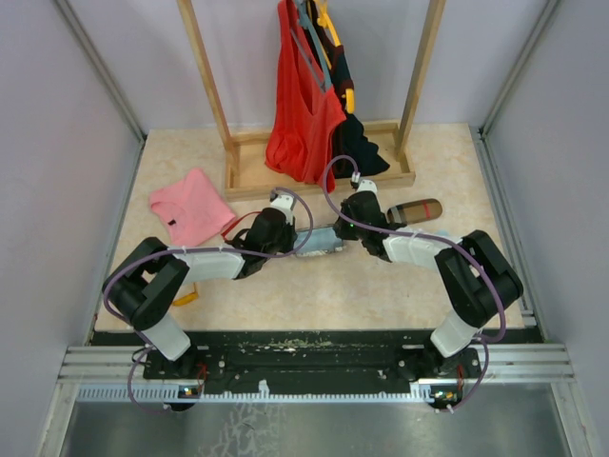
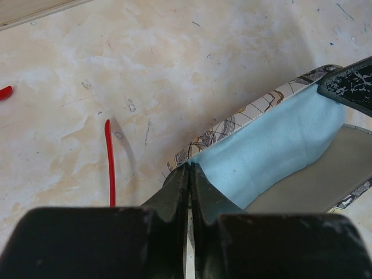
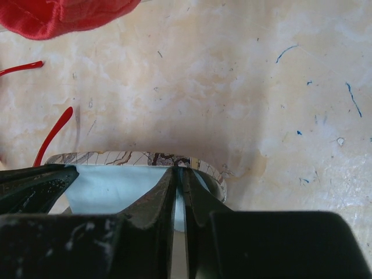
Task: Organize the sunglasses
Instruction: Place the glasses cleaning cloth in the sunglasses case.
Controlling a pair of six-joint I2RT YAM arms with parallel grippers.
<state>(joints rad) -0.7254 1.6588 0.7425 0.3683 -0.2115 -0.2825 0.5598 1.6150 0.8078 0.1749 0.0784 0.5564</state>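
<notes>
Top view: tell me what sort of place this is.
Probably a robot lab test cell: grey panel walls, two arms mounted along an aluminium rail, and a wooden clothes rack as a prop.

cream marbled tabletop, boxed in by pale walls
at the back stands a wooden rack on a shallow tray base, an aluminium rail runs along the near edge, light soft and even.
</notes>
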